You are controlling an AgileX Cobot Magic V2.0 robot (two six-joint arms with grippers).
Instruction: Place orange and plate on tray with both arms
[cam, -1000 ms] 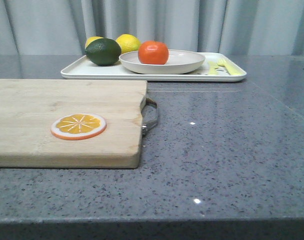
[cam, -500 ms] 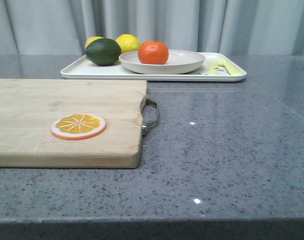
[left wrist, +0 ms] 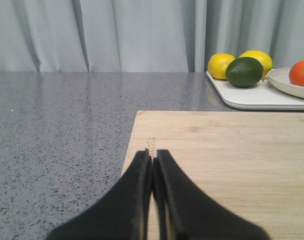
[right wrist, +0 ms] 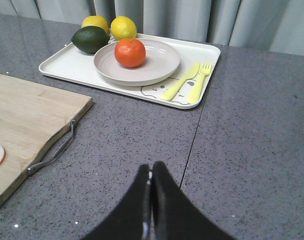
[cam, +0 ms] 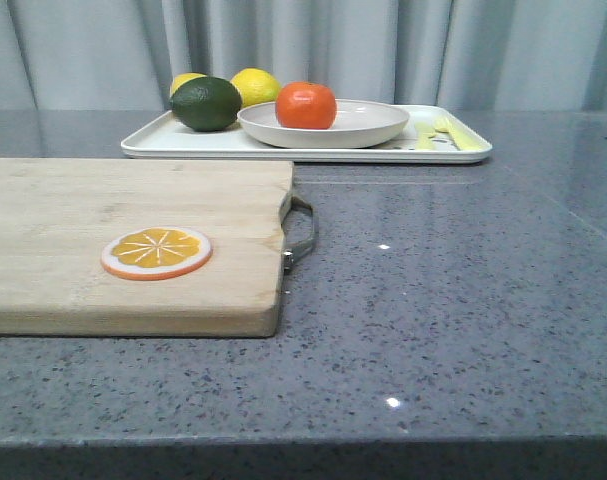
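Note:
The orange [cam: 306,105] sits in the beige plate [cam: 368,128], and the plate rests on the white tray [cam: 183,143] at the back of the table. The right wrist view shows the orange [right wrist: 130,52], the plate [right wrist: 162,70] and the tray [right wrist: 207,75] with its yellow cutlery. The left wrist view shows the orange [left wrist: 302,73], the plate's edge [left wrist: 287,85] and the tray [left wrist: 252,97]. My left gripper [left wrist: 153,155] is shut and empty over the near part of the wooden board. My right gripper [right wrist: 151,167] is shut and empty over the grey counter, well short of the tray. Neither gripper shows in the front view.
A wooden cutting board [cam: 103,200] with a metal handle [cam: 301,230] lies at the front left, with a flat orange slice [cam: 156,251] on it. A dark green fruit [cam: 205,103] and two yellow lemons [cam: 255,86] sit at the tray's left end.

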